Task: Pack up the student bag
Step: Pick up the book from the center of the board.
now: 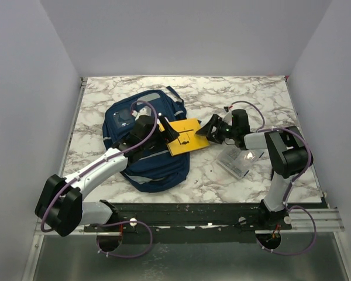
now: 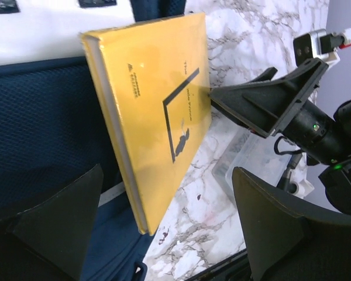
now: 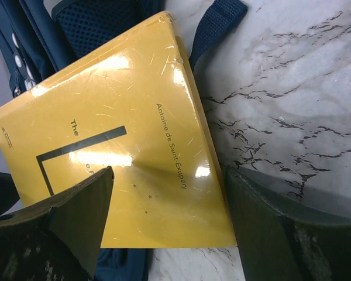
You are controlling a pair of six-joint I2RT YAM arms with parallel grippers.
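Yellow book [image 1: 184, 137] leaning on student bag [image 1: 143, 172], a gripper on each side.
L to R: the navy bag lies flat on the marble table [image 1: 222, 93], left of centre, w/ the L arm reaching across it. L gripper [image 2: 167, 172] has its fingers spread wide and touches nothing; the book's left edge is between them. The book tilts against the bag's right edge, cover up. R gripper [image 3: 167, 175] straddles the book's far corner, jaws wide, one fingertip on the cover. Can't tell if it actually pinches. A clear plastic box lies near the R arm.
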